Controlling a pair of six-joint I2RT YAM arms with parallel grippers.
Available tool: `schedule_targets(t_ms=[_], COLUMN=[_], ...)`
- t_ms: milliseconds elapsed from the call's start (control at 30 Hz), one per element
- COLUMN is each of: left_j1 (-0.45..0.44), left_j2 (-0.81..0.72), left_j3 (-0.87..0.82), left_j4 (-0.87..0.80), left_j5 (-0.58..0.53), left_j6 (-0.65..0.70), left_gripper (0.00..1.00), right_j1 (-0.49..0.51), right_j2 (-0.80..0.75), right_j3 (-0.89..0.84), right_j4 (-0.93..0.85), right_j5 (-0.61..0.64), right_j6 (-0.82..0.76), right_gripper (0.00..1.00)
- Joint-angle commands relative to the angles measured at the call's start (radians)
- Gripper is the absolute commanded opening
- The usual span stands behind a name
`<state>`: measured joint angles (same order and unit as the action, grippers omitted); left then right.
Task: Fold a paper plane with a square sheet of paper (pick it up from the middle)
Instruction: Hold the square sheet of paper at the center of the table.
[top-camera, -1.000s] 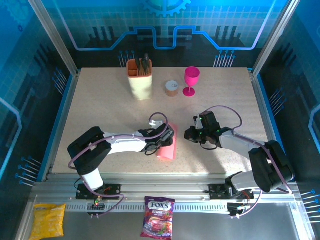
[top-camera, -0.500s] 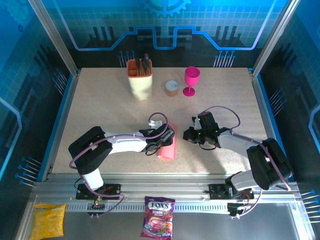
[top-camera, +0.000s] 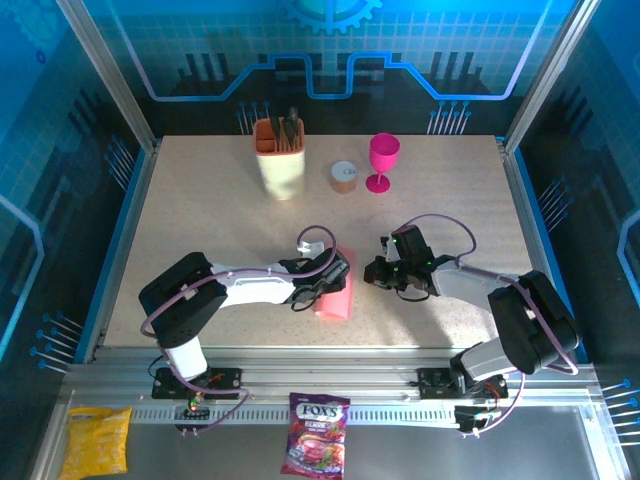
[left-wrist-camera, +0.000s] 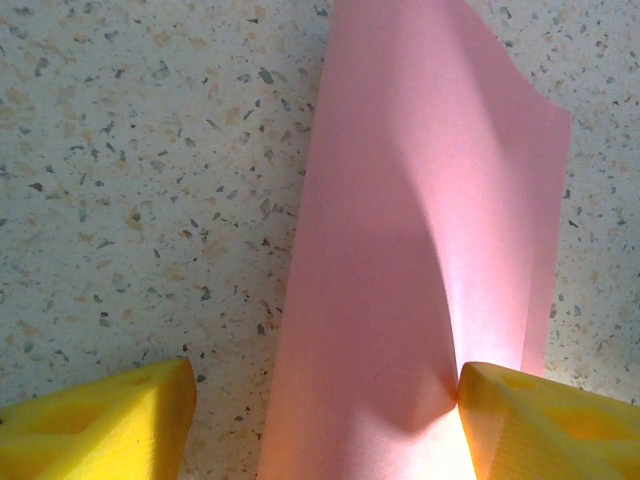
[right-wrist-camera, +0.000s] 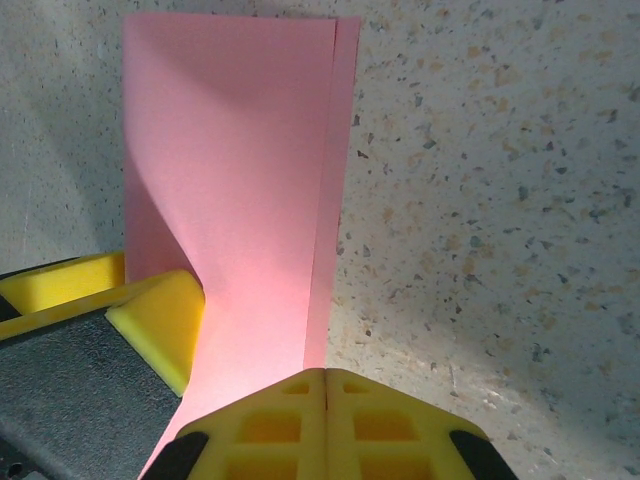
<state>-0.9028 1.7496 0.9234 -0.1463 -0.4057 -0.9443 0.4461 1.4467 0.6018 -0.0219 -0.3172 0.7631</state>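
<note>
The folded square sheet of paper (top-camera: 335, 303) lies on the counter (top-camera: 200, 220) under the wide-open, empty left hand (left-wrist-camera: 325, 415), and the right hand (right-wrist-camera: 325, 390) sits closed and empty beside it. A shove from there might skew the bowed top flap, though contact's hard to tell.

Salmon-pink square sheet of paper (top-camera: 335, 294), folded double, upper layer bowed

Square sheet of paper (top-camera: 335, 297) lies near-centre on the bench (top-camera: 200, 220), under the left gripper (top-camera: 336, 271); right gripper (top-camera: 377, 270) just right, goblet (top-camera: 382, 160) far behind.
</note>
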Motion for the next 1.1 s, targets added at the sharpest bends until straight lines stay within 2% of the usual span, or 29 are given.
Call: schedule_targets(t_ms=[0, 733, 1067], left_j1=[-0.007, -0.011, -0.010], left_j2=[0.001, 0.024, 0.024], left_j3=[0.005, -0.005, -0.026], left_j4=[0.028, 0.030, 0.036], left_j5=[0.009, 0.002, -0.001], left_j6=[-0.010, -0.007, 0.004], left_gripper=[0.71, 0.72, 0.72], right_j1=[0.016, 0.040, 0.042], right_j2=[0.006, 0.035, -0.004], right_j3=[0.009, 0.021, -0.002], right_j4=[0.011, 0.028, 0.020], right_j5=[0.004, -0.006, 0.092], right_j6=[0.007, 0.015, 0.075], right_gripper=[0.00, 0.00, 0.00])
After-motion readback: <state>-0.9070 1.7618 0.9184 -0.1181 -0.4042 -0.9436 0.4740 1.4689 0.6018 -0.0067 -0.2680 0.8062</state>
